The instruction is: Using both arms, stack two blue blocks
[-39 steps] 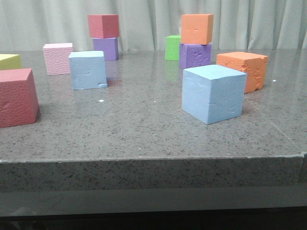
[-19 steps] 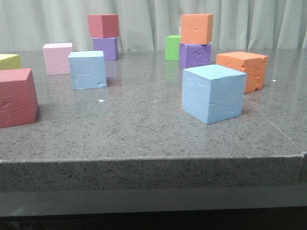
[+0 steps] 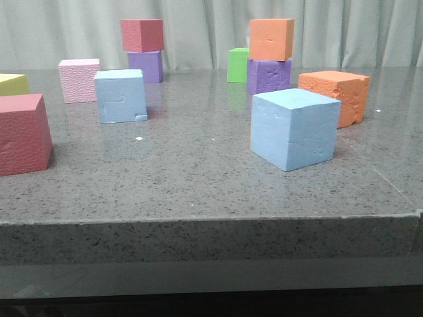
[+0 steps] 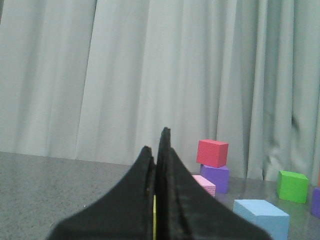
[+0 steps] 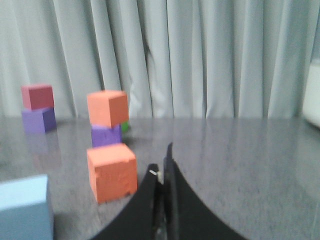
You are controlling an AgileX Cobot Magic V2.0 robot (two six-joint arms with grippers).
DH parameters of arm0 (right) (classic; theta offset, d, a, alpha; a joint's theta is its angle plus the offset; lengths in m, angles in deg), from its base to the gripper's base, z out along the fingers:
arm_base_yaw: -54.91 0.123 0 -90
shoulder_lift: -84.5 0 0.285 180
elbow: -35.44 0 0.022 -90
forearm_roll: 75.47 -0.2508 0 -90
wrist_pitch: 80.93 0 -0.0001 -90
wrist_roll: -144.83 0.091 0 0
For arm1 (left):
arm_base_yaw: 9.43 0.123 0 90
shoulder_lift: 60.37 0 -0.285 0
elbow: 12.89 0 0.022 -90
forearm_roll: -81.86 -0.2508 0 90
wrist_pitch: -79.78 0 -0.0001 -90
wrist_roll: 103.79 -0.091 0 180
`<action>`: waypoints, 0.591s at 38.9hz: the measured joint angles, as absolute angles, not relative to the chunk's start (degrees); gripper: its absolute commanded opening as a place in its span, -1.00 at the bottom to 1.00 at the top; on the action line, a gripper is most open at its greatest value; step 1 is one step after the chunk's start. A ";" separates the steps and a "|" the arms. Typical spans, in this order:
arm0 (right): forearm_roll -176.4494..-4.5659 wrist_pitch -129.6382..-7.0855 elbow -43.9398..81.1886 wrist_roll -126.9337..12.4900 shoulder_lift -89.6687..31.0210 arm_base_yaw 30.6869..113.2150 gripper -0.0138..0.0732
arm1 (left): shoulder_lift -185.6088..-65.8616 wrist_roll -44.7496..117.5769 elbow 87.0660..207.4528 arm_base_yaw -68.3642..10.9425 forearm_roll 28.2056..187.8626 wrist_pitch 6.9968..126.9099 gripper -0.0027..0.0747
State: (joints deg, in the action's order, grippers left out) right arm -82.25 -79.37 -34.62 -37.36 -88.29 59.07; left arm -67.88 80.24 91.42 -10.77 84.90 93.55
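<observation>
Black and pointy, the left gripper [image 4: 159, 145] has its two fingers pressed together, with nothing between them. In the left wrist view one blue block [image 4: 261, 219] sits at the lower right of the frame, past the fingers.

The right gripper [image 5: 163, 167] is pressed together too and holds nothing. In the right wrist view a blue block [image 5: 24, 207] shows at the lower left corner, cut off by the edge.

In the front view no arm shows. The grooved blue block [image 3: 120, 96] stands at the upper left on the grey table [image 3: 198, 172]. The other blue block [image 3: 294, 129] stands right of the middle, nearer the camera and turned a little. The two are well apart, each flat on the table.

A pink cube [image 3: 79, 80] is just beside the grooved block, on its left. Behind them a red cube [image 3: 142, 35] sits on a purple cube [image 3: 146, 66]. At the upper right an orange cube [image 3: 271, 39] sits on another purple cube [image 3: 268, 76], with a green cube [image 3: 238, 65] just left of them. A rough orange cube [image 3: 337, 96] stands just behind the nearer blue block. A big red cube [image 3: 23, 133] is at the left edge, with a yellow cube [image 3: 13, 84] behind it.
</observation>
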 measured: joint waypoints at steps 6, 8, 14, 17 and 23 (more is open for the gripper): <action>-82.25 -71.08 -25.35 -37.36 -87.10 59.07 -0.84 | -69.34 80.24 99.71 -10.77 81.86 86.34 -0.98; -82.25 -68.02 -22.07 -37.36 -84.89 59.07 -0.84 | -71.51 80.24 103.25 -10.77 80.92 83.56 -0.98; -82.25 -59.69 -14.42 -37.36 -75.65 59.07 -0.84 | -81.47 80.24 112.70 -10.77 79.81 72.15 -0.98; -82.25 -56.63 -11.94 -37.25 -71.15 59.07 -0.84 | -86.23 80.24 116.71 -10.77 79.72 65.75 -0.98; -82.25 -54.63 -10.08 -37.25 -65.23 59.07 -0.84 | -92.47 80.24 121.53 -10.77 79.72 58.94 -0.98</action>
State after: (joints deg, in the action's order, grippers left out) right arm -82.25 -54.63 -10.08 -37.25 -65.23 59.07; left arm -92.47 80.24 121.53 -10.77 79.72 58.94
